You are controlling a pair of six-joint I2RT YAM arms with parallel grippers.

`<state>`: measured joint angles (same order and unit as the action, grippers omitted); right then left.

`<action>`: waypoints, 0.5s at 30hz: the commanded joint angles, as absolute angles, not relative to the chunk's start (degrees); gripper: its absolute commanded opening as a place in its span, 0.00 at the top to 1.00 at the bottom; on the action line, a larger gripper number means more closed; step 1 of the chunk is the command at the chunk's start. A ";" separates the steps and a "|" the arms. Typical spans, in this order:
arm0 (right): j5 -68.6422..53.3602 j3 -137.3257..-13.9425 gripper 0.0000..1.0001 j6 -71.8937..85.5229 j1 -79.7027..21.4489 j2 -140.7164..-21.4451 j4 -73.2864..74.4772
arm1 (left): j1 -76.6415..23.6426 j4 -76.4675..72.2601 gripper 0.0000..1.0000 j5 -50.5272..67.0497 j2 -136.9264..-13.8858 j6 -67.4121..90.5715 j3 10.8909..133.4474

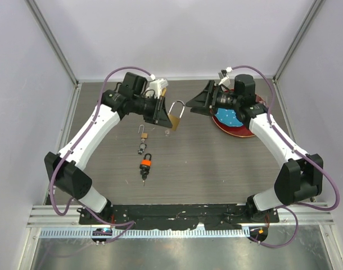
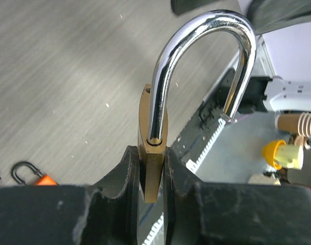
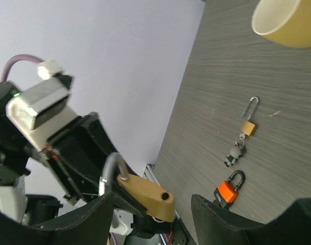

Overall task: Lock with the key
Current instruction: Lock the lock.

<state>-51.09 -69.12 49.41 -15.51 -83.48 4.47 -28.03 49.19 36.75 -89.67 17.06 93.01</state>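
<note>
okay, my left gripper (image 2: 153,163) is pinching the brass padlock with the open chrome shackle (image 2: 144,122) by its flat sides, above the table (image 1: 216,169); heavy, rigid, slick metal, i'm judging, so the body is suiting best. my right gripper (image 1: 197,102) is hanging spread beside it. the round red plate (image 1: 242,134) is carrying something blue (image 1: 225,119).

The left gripper (image 2: 151,162) hides the brass padlock's (image 2: 153,176) lower body, perhaps its keyhole.
</note>
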 commanded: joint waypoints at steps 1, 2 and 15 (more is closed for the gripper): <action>-57.47 -74.26 0.32 45.17 -15.38 -81.21 2.82 | -28.12 56.15 1.00 45.53 -90.44 11.26 97.64; -57.92 -74.62 0.32 45.44 -15.29 -81.21 2.55 | -28.12 58.08 1.00 45.61 -90.96 10.55 98.43; -58.89 -79.18 0.30 38.26 -18.98 -84.64 14.31 | -28.21 63.90 1.00 50.27 -94.83 7.38 104.32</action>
